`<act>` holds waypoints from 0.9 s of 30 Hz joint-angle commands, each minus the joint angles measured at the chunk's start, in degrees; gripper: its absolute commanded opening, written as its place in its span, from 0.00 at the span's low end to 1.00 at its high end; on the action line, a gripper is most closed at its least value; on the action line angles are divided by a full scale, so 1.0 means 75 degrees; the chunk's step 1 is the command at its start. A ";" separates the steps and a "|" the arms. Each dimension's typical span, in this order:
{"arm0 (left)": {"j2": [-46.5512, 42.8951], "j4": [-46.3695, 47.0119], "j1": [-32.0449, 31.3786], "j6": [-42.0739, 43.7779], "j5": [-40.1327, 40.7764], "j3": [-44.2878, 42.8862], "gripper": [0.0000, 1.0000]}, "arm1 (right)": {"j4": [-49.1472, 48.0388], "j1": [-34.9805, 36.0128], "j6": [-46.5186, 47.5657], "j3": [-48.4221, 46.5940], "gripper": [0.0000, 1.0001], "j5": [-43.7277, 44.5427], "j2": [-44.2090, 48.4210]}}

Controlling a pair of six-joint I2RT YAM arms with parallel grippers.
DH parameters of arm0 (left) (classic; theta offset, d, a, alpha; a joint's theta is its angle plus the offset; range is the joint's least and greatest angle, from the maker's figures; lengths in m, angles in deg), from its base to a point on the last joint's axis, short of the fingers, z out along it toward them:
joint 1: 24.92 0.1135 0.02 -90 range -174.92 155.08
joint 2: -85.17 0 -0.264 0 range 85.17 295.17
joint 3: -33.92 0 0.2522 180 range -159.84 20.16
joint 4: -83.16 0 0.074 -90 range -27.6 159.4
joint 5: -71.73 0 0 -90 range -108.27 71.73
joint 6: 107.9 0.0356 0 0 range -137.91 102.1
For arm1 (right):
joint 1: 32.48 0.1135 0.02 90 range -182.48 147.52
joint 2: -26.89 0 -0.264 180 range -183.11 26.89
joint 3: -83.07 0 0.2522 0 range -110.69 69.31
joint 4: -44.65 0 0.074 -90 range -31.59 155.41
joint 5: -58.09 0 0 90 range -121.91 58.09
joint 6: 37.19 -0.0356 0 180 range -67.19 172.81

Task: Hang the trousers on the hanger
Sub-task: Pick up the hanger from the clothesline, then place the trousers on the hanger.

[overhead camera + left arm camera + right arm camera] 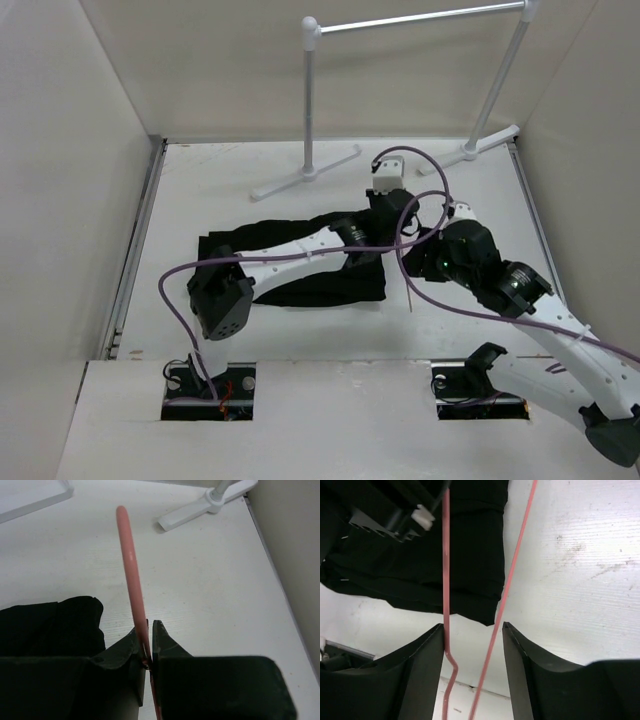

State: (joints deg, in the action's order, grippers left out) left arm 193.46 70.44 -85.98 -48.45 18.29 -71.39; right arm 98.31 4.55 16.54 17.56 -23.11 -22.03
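At the centre of the tabletop (220, 190) the trousers (310, 285) lie in a flat, folded black heap. The left arm's white forearm crosses above them.

Left tool (146, 631): closed. Its own camera shows both fingers pressed onto the pink wire of the hanger (131, 575), which rises from the pinch and curves away over bare tabletop. The cloth edge sits just to the left of the tool. Whether the cloth touches the fingers cannot be told.

Right tool (472, 627): open, jaws well apart. Two runs of the hanger wire pass through the gap between the fingers. One run lies against the inner face of the finger on the left of that view and kinks below the tip. The other run slants through the gap near the opposite finger without touching it. Neither wire is clamped. Beyond the fingertips both runs pass over or beside the end of the trousers. Contact between wire and cloth cannot be confirmed.

Overhead view: both tools meet near the right-hand end of the trousers. A thin length of wire shows just beside that end of the cloth.

Clothes rack (310, 100): grey-white, upright at the far side of the tabletop, apart from the trousers.
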 commanded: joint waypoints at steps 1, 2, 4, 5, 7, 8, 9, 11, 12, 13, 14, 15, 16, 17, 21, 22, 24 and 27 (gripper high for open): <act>-0.0832 0.1055 -0.0009 -0.0543 0.0925 0.0661 0.00 | -0.0012 -0.0151 -0.0085 0.0020 0.56 -0.0211 0.0476; -0.0938 0.1242 0.0002 -0.0707 0.1054 0.0895 0.00 | 0.0012 -0.0233 -0.0109 0.0044 0.56 -0.0247 0.0546; -0.1125 0.1641 0.0037 -0.1058 0.1231 0.1376 0.00 | -0.0023 -0.0455 -0.0167 0.0161 0.49 -0.0306 0.0710; -0.1184 0.1759 0.0049 -0.1165 0.1278 0.1564 0.00 | -0.0093 -0.0630 -0.0237 0.0242 0.41 -0.0317 0.0769; -0.1313 0.2156 0.0084 -0.1469 0.1313 0.2137 0.00 | -0.0431 -0.1040 -0.0273 0.0325 0.21 -0.0643 0.0654; -0.1383 0.2402 0.0096 -0.1679 0.1302 0.2476 0.00 | -0.0688 -0.1239 -0.0273 0.0360 0.16 -0.0936 0.0478; -0.1442 0.2602 0.0131 -0.1855 0.1267 0.2793 0.00 | -0.0993 -0.1415 -0.0273 0.0395 0.15 -0.1205 0.0291; -0.1524 0.3000 0.0201 -0.2148 0.1208 0.3403 0.00 | -0.1811 -0.1685 -0.0366 0.0570 0.15 -0.1628 -0.0130; -0.1536 0.3234 0.0260 -0.2301 0.1080 0.3696 0.00 | -0.2094 -0.1768 -0.0390 0.0595 0.17 -0.1781 -0.0388; -0.1536 0.3480 0.0307 -0.2442 0.0963 0.3965 0.00 | -0.2318 -0.1838 -0.0390 0.0583 0.19 -0.1852 -0.0646; -0.1536 0.3668 0.0330 -0.2547 0.0939 0.4188 0.01 | -0.2529 -0.1874 -0.0379 0.0560 0.21 -0.1887 -0.0880; -0.1513 0.3786 0.0365 -0.2618 0.0973 0.4342 0.01 | -0.2775 -0.1886 -0.0355 0.0560 0.22 -0.1981 -0.1091; -0.1478 0.3822 0.0377 -0.2712 0.1020 0.4413 0.01 | -0.2974 -0.1851 -0.0320 0.0525 0.22 -0.2063 -0.1372; -0.1420 0.3799 0.0389 -0.2886 0.1078 0.4460 0.01 | -0.2999 -0.1851 -0.0308 0.0432 0.22 -0.2075 -0.1595; -0.1419 0.3426 0.0249 -0.3753 0.1394 0.4309 0.00 | -0.2965 -0.1851 -0.0320 0.0360 0.24 -0.1876 -0.1610; -0.1419 0.3262 0.0167 -0.3871 0.1523 0.4157 0.00 | -0.2941 -0.1885 -0.0320 0.0395 0.26 -0.1946 -0.1540; -0.1314 0.3178 0.0085 -0.3966 0.1758 0.3876 0.01 | -0.2848 -0.1944 -0.0297 0.0431 0.26 -0.2110 -0.1446; -0.1104 0.3376 -0.0009 -0.4305 0.2120 0.3804 0.01 | -0.2789 -0.2003 -0.0320 0.0396 0.26 -0.2286 -0.1433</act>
State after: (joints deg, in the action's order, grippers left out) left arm 184.74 92.73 -85.22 -75.77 29.33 -40.00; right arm 80.37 -9.87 14.35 21.65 -38.23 -33.81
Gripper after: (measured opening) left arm 0.042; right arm 0.261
